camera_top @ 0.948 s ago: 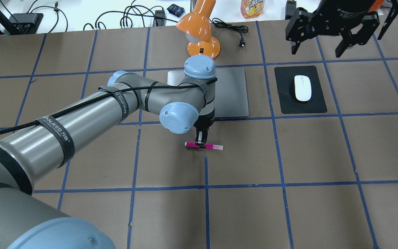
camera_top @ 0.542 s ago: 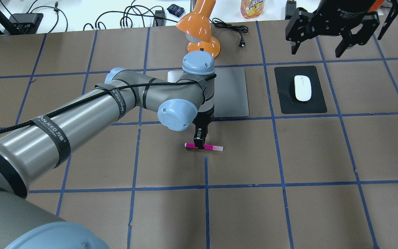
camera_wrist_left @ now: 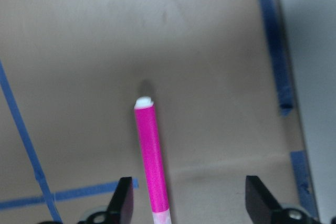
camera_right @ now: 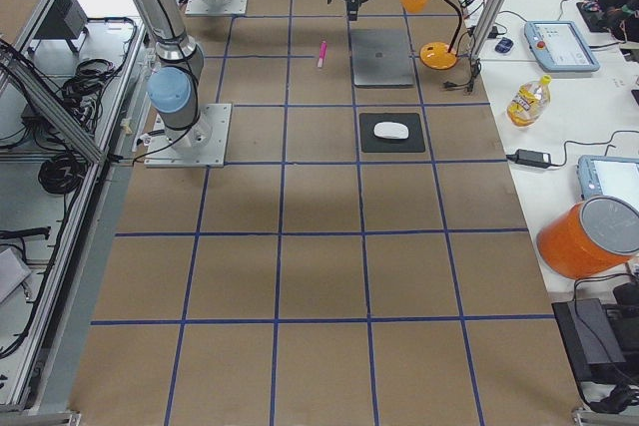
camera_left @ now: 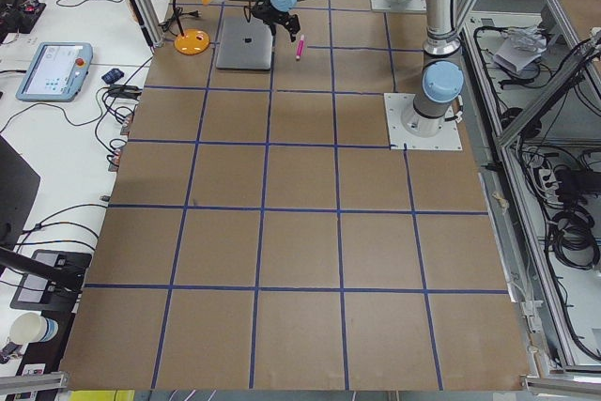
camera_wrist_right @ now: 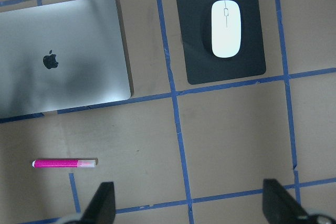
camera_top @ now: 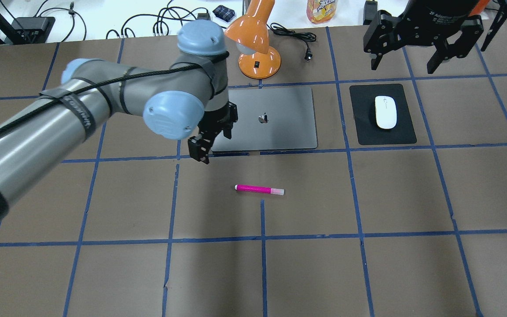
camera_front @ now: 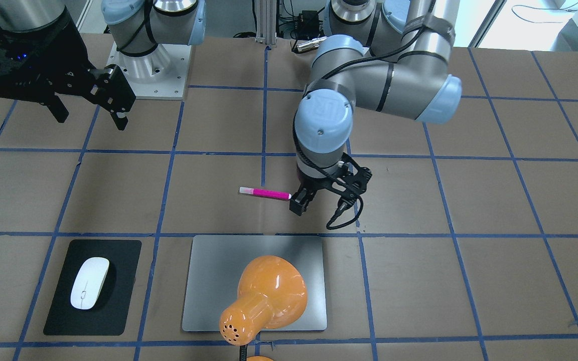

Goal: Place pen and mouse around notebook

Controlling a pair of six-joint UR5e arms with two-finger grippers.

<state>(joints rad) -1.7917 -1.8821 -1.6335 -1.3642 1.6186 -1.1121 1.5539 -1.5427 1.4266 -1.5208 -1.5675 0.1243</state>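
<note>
The pink pen [camera_top: 259, 189] lies flat on the brown table, in front of the silver notebook [camera_top: 280, 119], with nothing holding it. My left gripper [camera_top: 207, 145] hangs open above the table near the notebook's front left corner. In the left wrist view the pen [camera_wrist_left: 151, 156] shows below and between the spread fingers [camera_wrist_left: 124, 203]. The white mouse [camera_top: 385, 112] rests on a black mat [camera_top: 368, 132] to the right of the notebook. My right gripper [camera_top: 405, 64] hovers open high beyond the mat, and its wrist view looks down on the mouse [camera_wrist_right: 226, 29], the notebook [camera_wrist_right: 63, 61] and the pen [camera_wrist_right: 64, 163].
An orange desk lamp [camera_top: 258, 48] stands just behind the notebook, its cord [camera_top: 297, 37] trailing to the right. Cables and a bottle [camera_top: 321, 9] line the white strip at the table's far edge. Blue tape lines grid the brown surface.
My left gripper was low over the pen. It has lifted away and swung left and back toward the notebook's corner. The pen stays in the same spot. The right arm has not moved.
</note>
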